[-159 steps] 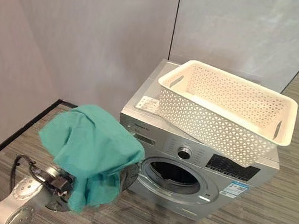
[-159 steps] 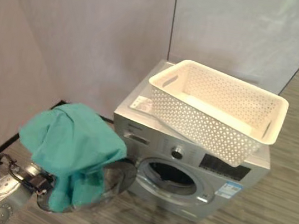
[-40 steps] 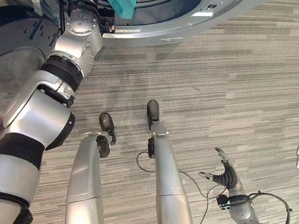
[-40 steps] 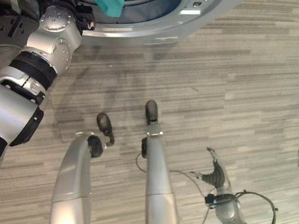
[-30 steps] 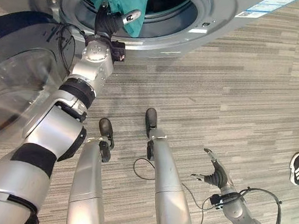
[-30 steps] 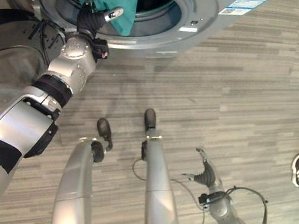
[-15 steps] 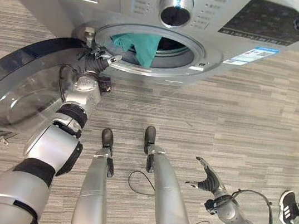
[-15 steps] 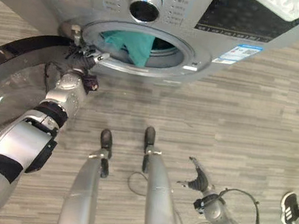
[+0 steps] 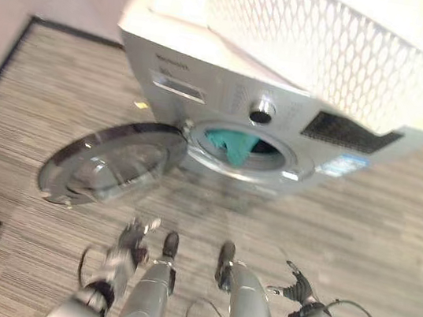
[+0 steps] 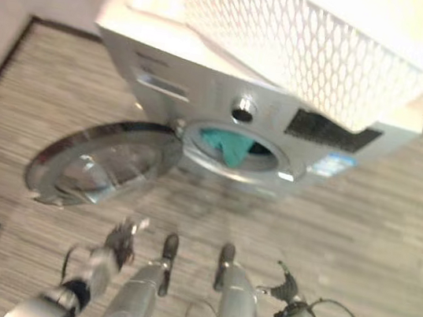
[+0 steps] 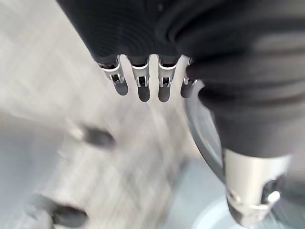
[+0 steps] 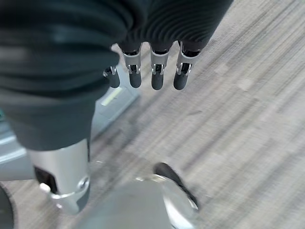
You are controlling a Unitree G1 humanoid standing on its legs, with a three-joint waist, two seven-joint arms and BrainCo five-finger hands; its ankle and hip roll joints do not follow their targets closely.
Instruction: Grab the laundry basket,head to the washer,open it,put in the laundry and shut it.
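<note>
Half a second ago the left hand was up at the drum's rim beside the green cloth; now it hangs low near the floor, and the head camera has tipped up, so the whole washer shows again

Left eye view: the washer (image 9: 228, 97) carries the basket (image 9: 332, 41) on its top, parked there so both hands were free for the door and the load. Its door (image 9: 111, 163) lies swung wide to the robot's left, well clear of the opening. The cloth (image 9: 232, 144) sits inside the drum with no fold drooping over the front lip to catch when the door closes. At the bottom edge the left hand (image 9: 136, 235) is apart from door and cloth, and the right hand (image 9: 298, 285) hangs off to the other side, idle

Right eye view: same layout, with the cloth (image 10: 225, 145) in the opening and the door (image 10: 99, 162) open beside it

Left wrist view: the left hand's fingers (image 11: 140, 84) run straight in a row with nothing between them and the thumb; part of the door's curved edge shows past them

Right wrist view: the right hand's fingers (image 12: 155, 74) are likewise straight and relaxed, empty, over bare floor

Judging by this, loading is done and only shutting the door remains; the left hand is the nearer one for swinging it
</note>
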